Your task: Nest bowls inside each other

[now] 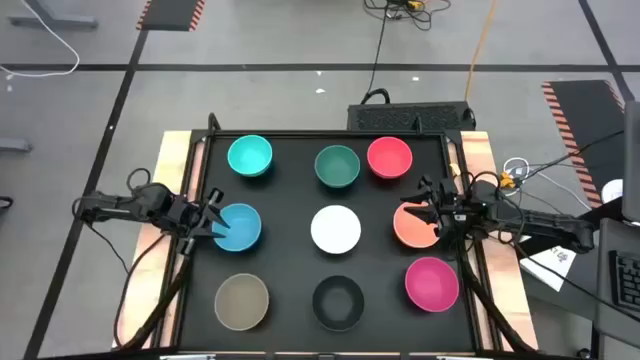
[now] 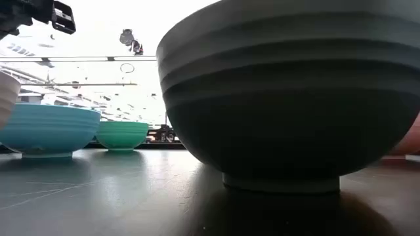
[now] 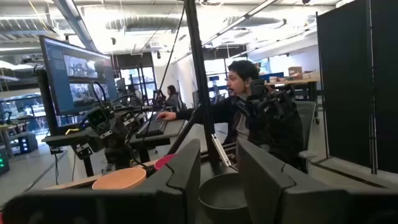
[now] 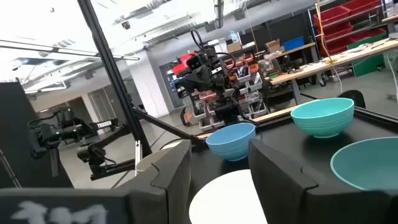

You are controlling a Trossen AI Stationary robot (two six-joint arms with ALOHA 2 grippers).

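We see the left hand part-open at the blue bowl; we should seat its rim squarely between the fingers. The right hand, also part-open, sits over the orange bowl.

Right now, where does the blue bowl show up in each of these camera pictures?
High view: the blue bowl sits in the middle row at the left, by the left gripper.
Low view: left side, beside the turquoise bowl.
Left wrist view: not in it.
Right wrist view: centre, past the white bowl.
Shared landmark: the turquoise bowl, next to it in the high, low and right wrist views.
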